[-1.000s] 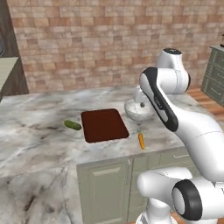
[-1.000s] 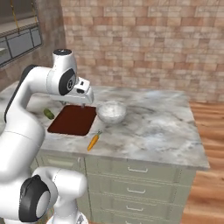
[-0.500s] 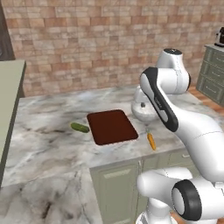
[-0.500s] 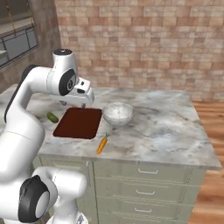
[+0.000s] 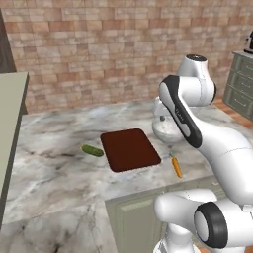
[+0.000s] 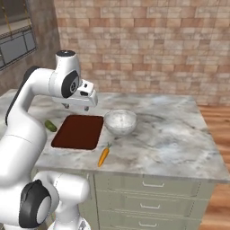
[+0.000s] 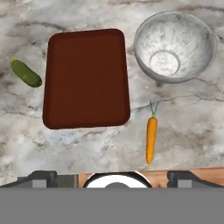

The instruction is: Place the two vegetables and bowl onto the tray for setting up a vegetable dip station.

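1. I hold the gripper [image 6: 77, 107] high above the tray [image 7: 85, 78]; its jaws stand apart.
2. The tray lies bare. The cucumber [image 7: 26, 73] sits on the counter [image 7: 188, 118] just off one long side, the bowl [image 7: 175, 45] and carrot [image 7: 151, 139] off the other.
3. My worry: the carrot lies near the counter edge, so a clumsy descent could roll it off.
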### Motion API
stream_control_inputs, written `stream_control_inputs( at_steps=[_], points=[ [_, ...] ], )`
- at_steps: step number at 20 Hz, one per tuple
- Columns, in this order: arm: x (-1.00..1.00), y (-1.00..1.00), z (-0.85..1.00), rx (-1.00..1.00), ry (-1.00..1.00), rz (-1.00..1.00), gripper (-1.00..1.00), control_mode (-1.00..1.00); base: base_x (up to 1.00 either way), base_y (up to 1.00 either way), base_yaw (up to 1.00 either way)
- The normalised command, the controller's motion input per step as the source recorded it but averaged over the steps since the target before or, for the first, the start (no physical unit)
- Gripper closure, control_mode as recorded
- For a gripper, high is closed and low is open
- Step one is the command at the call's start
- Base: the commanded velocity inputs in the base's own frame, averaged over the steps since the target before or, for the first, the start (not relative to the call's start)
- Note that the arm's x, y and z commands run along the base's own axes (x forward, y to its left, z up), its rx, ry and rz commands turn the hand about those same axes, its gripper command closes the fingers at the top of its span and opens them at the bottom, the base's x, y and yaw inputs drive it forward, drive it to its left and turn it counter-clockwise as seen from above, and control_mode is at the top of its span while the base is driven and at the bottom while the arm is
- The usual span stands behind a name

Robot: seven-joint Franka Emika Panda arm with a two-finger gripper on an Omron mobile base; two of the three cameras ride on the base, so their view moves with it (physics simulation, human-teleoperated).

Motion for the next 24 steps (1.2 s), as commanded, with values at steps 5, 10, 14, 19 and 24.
stream_control_inputs(
  at_steps=[5, 10, 14, 19, 24],
  points=[
    [0.0, 0.0, 0.0, 0.0, 0.0, 0.0, -1.0, 1.0, 0.3, 0.13, 0.0],
    [0.0, 0.0, 0.0, 0.0, 0.0, 0.0, -1.0, 1.0, 0.27, 0.1, 0.0],
    [0.0, 0.0, 0.0, 0.0, 0.0, 0.0, -1.0, 1.0, 0.31, 0.06, 0.0],
    [0.0, 0.0, 0.0, 0.0, 0.0, 0.0, -1.0, 1.0, 0.29, 0.07, 0.01],
    [0.0, 0.0, 0.0, 0.0, 0.0, 0.0, -1.0, 1.0, 0.28, 0.06, 0.07]
  ],
)
